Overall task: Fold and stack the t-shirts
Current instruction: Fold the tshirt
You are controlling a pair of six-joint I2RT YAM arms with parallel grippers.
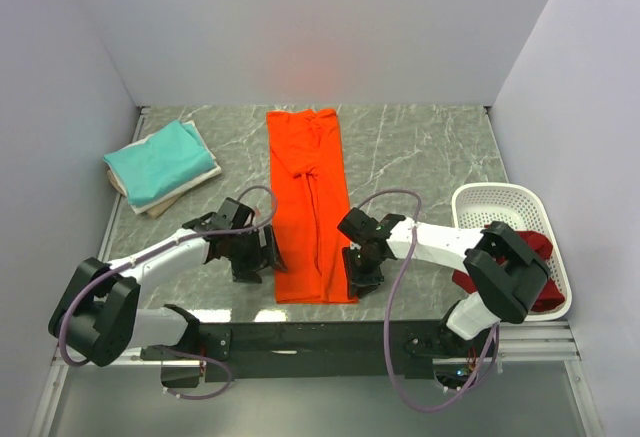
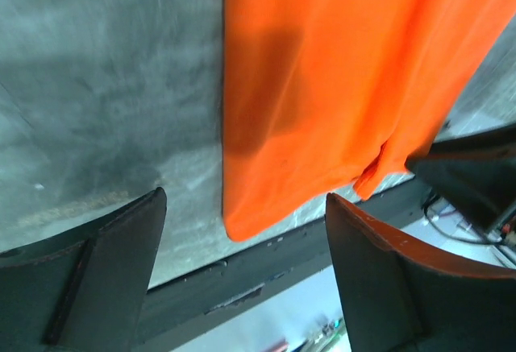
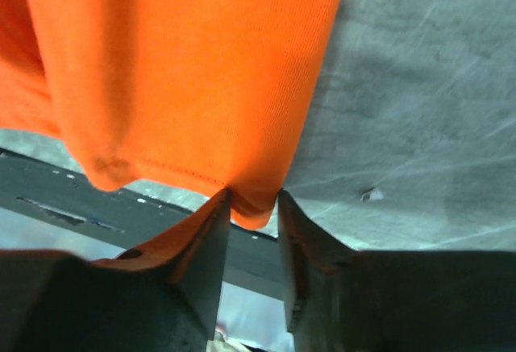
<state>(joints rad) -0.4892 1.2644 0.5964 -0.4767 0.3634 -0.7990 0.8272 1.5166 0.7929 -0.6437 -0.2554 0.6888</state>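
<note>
An orange t-shirt [image 1: 310, 207] lies folded into a long strip down the middle of the table, collar end at the far side. My right gripper [image 1: 362, 275] is at its near right corner. In the right wrist view the jaws [image 3: 254, 199] are closing on that hemmed corner of the orange t-shirt [image 3: 185, 70]. My left gripper [image 1: 252, 269] stands open beside the near left corner. In the left wrist view the orange t-shirt [image 2: 339, 86] ends between the spread fingers of that gripper [image 2: 246, 199], untouched. A folded teal t-shirt [image 1: 160, 162] rests on a cream one [image 1: 203, 177] at the far left.
A white perforated basket [image 1: 490, 197] at the right edge holds dark red t-shirts [image 1: 535, 247], partly hidden by my right arm. The table's dark front rail [image 1: 320, 337] runs just below the orange shirt's near hem. Walls close in the left, back and right sides.
</note>
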